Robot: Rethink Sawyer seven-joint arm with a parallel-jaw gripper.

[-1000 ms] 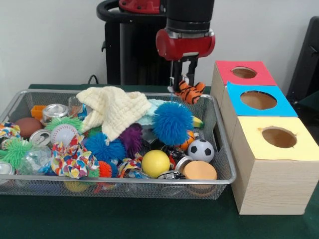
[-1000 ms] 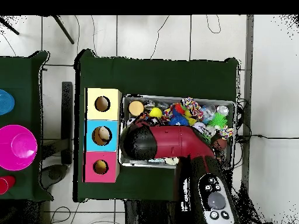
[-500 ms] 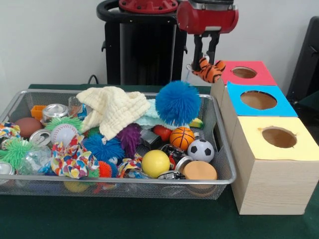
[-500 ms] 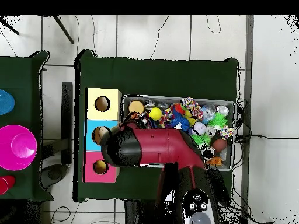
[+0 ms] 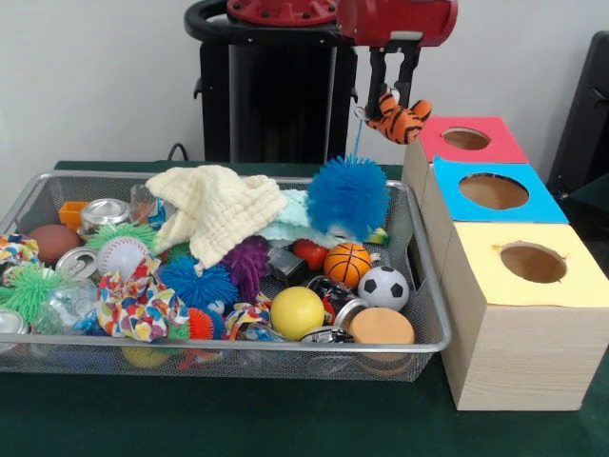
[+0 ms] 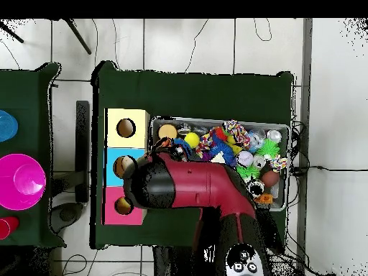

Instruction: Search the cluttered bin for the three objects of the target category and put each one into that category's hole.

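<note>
Red and black arm (image 6: pixel 205 190) reaching in from the bottom of the overhead view, angled across toward the left; bulky black-and-red wrist (image 6: pixel 152 188) at its end; in the front view, gripper (image 5: pixel 394 93) hanging straight down from the red wrist at the top edge; black fingers (image 5: pixel 377 78) close together, clamped on something held.

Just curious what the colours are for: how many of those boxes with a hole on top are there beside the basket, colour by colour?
Red box: 1
Blue box: 1
Yellow box: 1
Total: 3
</note>
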